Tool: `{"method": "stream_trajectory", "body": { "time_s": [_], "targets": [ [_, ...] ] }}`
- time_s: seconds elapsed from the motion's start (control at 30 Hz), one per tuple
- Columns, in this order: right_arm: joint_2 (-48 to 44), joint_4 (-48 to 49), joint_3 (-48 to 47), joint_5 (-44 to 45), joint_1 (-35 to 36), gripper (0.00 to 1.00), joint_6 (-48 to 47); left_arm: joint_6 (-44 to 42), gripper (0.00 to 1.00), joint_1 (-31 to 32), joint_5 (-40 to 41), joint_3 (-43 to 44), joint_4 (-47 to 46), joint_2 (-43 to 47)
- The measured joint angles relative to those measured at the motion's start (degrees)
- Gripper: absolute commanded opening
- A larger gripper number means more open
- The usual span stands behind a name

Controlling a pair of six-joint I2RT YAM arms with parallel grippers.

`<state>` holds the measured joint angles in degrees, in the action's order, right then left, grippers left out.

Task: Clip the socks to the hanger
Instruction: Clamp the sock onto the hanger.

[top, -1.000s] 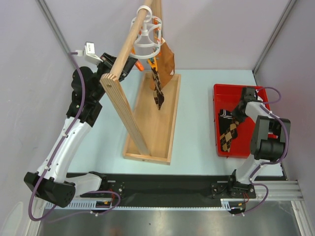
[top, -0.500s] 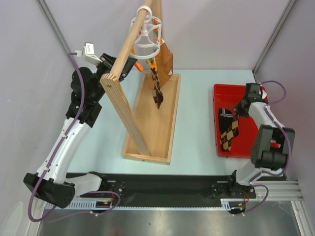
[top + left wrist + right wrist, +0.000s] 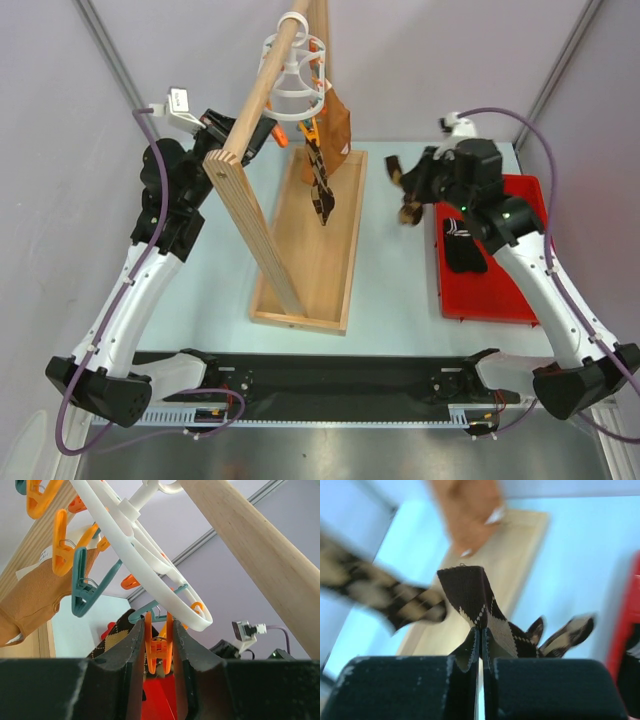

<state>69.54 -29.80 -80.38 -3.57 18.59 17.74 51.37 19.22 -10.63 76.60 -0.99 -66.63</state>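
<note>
Right wrist view: the tan sock [image 3: 467, 510], upper centre, is blurred and cut by the top edge; the hanging argyle sock [image 3: 370, 592] at left is smeared.

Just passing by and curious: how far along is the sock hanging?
A tan sock and one argyle sock already hang from the hanger. The right gripper holds the second argyle sock aloft, while the left gripper pinches an orange peg. A black striped sock waits in the red tray.

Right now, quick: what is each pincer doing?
Left pincer: closed on an orange peg.
Right pincer: closed on the argyle sock, held in the air.
</note>
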Motion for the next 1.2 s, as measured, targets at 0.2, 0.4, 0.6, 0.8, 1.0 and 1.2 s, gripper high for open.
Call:
{"method": "stream_trajectory", "body": {
  "time_s": [0.2, 0.4, 0.6, 0.8, 1.0, 1.2],
  "targets": [
    [0.35, -1.2, -1.09, -0.9, 17.75, 0.0, -3.26, 0.02, 0.0, 0.0, -0.04, 0.0, 0.24, 0.0],
    [0.68, -0.09, -3.06, 0.98, 27.78, 0.0, -6.51, 0.02, 0.0, 0.0, -0.09, 0.0, 0.26, 0.0],
    [4.83, 1.53, -10.05, 4.81, 34.16, 0.0, -10.34, 0.04, 0.0, 0.0, -0.5, 0.0, 0.26, 0.0],
    [12.35, 2.16, -19.12, 6.36, 34.36, 0.0, -12.81, 0.11, 0.0, 0.0, -1.03, 0.0, 0.26, 0.0],
    [20.48, 0.5, -28.63, 7.48, 33.97, 0.0, -13.77, 0.09, 0.0, 0.0, -1.09, 0.0, 0.26, 0.0],
    [21.99, -0.28, -29.05, 7.89, 33.35, 0.0, -13.75, 0.09, 0.0, 0.0, -1.11, 0.0, 0.72, 0.0]
  ]
}}
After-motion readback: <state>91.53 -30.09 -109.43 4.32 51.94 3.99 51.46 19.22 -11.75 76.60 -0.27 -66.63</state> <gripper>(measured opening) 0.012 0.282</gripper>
